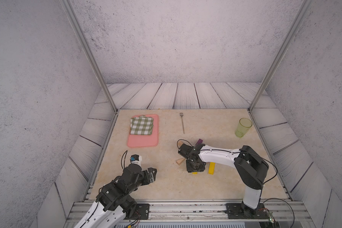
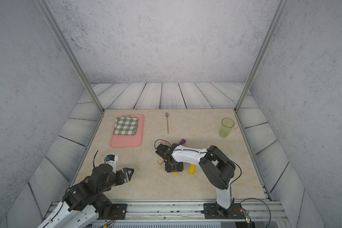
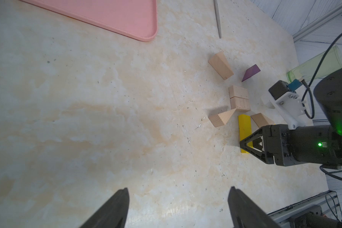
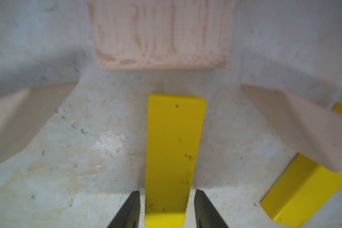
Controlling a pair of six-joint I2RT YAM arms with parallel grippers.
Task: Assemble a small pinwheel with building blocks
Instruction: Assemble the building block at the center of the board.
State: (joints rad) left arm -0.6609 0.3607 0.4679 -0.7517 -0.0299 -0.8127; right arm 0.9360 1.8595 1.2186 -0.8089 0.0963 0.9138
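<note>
The building blocks lie at mid-table. In the left wrist view, two short pale-wood rectangles [image 3: 239,98] sit side by side as a square. Around them are a purple wedge [image 3: 251,72] and three wood wedges [image 3: 220,65], [image 3: 221,117], [image 3: 262,120]. A yellow bar [image 4: 175,148] lies flat, its end just short of the wood square [image 4: 160,33]. My right gripper [image 4: 167,191] points down over this bar, jaws astride it with a narrow gap on each side. A second yellow bar [image 1: 211,167] lies beside it. My left gripper [image 3: 179,189] is open above bare table at the front left.
A pink tray [image 1: 142,145] holding a green checked cloth [image 1: 141,126] stands at the back left. A metal fork [image 1: 182,122] lies at the back middle. A green cup [image 1: 243,127] stands at the back right. Metal posts mark the rear corners.
</note>
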